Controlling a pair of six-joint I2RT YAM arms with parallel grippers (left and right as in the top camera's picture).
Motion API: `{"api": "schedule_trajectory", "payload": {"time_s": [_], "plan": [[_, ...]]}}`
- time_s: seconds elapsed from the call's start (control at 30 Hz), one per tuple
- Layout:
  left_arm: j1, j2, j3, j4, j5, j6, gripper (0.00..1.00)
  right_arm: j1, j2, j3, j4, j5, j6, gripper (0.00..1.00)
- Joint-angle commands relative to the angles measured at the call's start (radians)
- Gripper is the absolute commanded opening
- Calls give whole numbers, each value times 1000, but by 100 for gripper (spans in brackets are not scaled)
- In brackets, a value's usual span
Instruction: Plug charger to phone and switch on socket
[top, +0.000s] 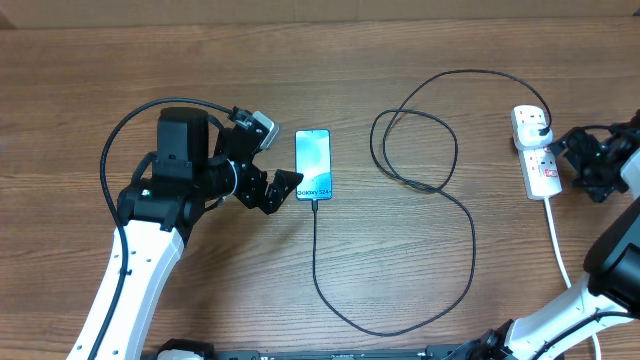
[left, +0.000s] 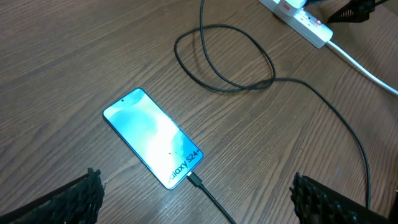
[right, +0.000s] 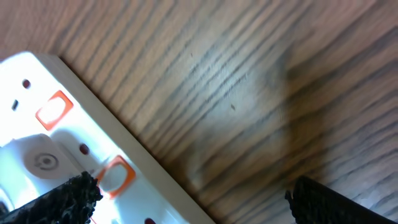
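- placement: phone (top: 313, 165) lies flat on the worktop (top: 200, 60), screen up, just beside the left end effector (top: 283, 193). socket (top: 537, 150) lies near the worktop's right edge, well apart from the phone.
- charger (top: 470, 250): its connector tip (left: 194, 180) meets the phone's lower edge and appears seated. the cable runs toward the near edge, loops round and climbs to a white plug (top: 539, 124) sitting in the socket's far end. the loops lie slack between the two, so nothing pulls on either joint.
- judgement: the plugging step looks done and the switching step is left. whether the red-framed switch (right: 115, 174) is on or off cannot be told, nor which switch serves the occupied outlet.
- left end effector: spread wide and holding nothing, with the phone's lower end ahead of its fingers (left: 78, 199). the arm reaches in from the near left corner, wrist turned toward the phone. this position would suit steadying the phone.
- right end effector (top: 578, 165): wide and empty, just beside the socket's right flank. its wrist view, somewhat blurred, shows the strip close under the left finger (right: 62, 199). the arm rises from the near right corner and bends leftward. this pose suits a fingertip press.
- risk: the socket looks unanchored, so a sideways push may slide it rather than rock the switch.
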Motion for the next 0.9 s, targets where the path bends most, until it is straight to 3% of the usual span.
{"api": "schedule_trajectory", "payload": {"time_s": [0.0,0.87], "plan": [[-5,5,0,4,18,30,100,-6,13,33,8,-10,2,100],[-5,5,0,16,18,30,99,13,58,16,0,-25,2,100]]}}
